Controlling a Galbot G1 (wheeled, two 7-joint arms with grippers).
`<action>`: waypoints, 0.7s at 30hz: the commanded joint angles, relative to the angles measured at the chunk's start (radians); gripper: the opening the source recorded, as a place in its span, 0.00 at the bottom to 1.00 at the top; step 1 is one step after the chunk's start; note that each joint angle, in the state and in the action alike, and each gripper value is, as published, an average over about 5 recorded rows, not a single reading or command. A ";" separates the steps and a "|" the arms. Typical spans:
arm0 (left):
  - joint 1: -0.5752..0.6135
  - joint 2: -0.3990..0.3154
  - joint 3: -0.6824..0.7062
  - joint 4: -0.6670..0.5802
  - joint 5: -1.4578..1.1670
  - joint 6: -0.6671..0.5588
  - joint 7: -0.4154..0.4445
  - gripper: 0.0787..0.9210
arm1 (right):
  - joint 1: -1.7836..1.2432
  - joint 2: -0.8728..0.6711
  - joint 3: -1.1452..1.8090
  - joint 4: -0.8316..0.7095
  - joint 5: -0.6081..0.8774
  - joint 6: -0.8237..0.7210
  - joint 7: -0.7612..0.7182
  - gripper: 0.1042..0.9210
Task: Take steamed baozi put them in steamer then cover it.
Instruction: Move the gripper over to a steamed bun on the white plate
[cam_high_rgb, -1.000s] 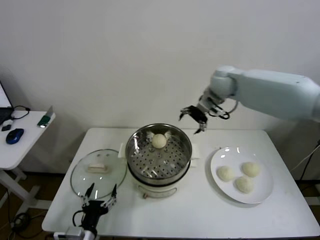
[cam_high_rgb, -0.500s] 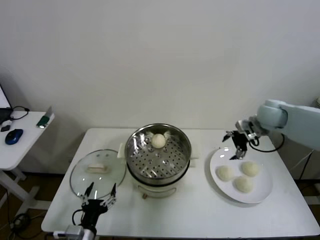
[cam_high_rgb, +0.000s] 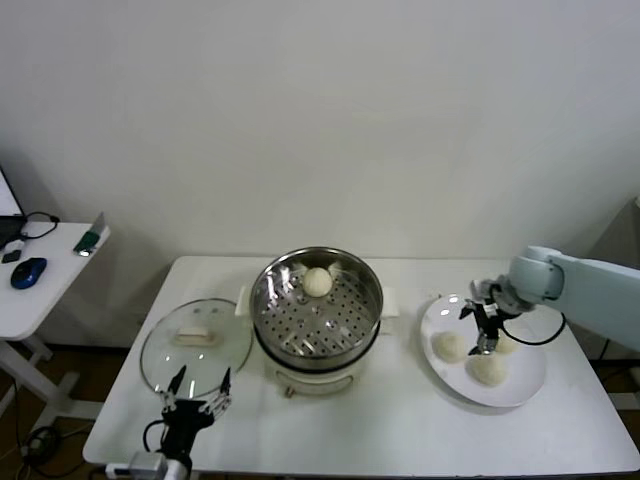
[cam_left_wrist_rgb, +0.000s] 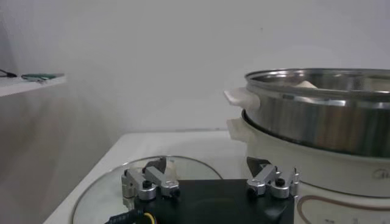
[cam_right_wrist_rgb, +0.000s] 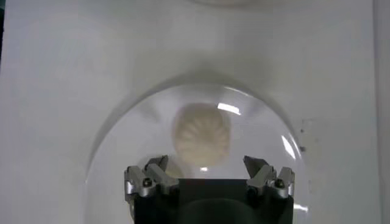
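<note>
Reaching for the next bun

The open right gripper (cam_high_rgb: 484, 330) hangs right above a round cream-white dough bun (cam_right_wrist_rgb: 202, 133) on the flat white plate (cam_high_rgb: 527, 388); left gripper (cam_high_rgb: 198, 390) waits open.

In the head view the right gripper (cam_high_rgb: 484, 331) covers part of one baozi (cam_high_rgb: 503, 344) on the plate (cam_high_rgb: 520, 392). The steamer (cam_left_wrist_rgb: 323, 115) is cut by the left wrist picture's edge. The right wrist picture shows only one bun (cam_right_wrist_rgb: 202, 134) whole, and the plate's rim runs out of frame.
</note>
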 joint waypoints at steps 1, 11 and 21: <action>0.001 0.002 0.001 0.004 0.002 -0.001 0.000 0.88 | -0.136 0.043 0.094 -0.062 -0.031 -0.038 0.010 0.88; 0.006 0.007 -0.004 0.006 0.004 -0.002 -0.002 0.88 | -0.147 0.111 0.110 -0.119 -0.039 -0.037 0.011 0.86; 0.005 0.004 -0.002 0.004 0.008 -0.001 -0.004 0.88 | -0.098 0.092 0.082 -0.106 -0.004 -0.028 -0.026 0.72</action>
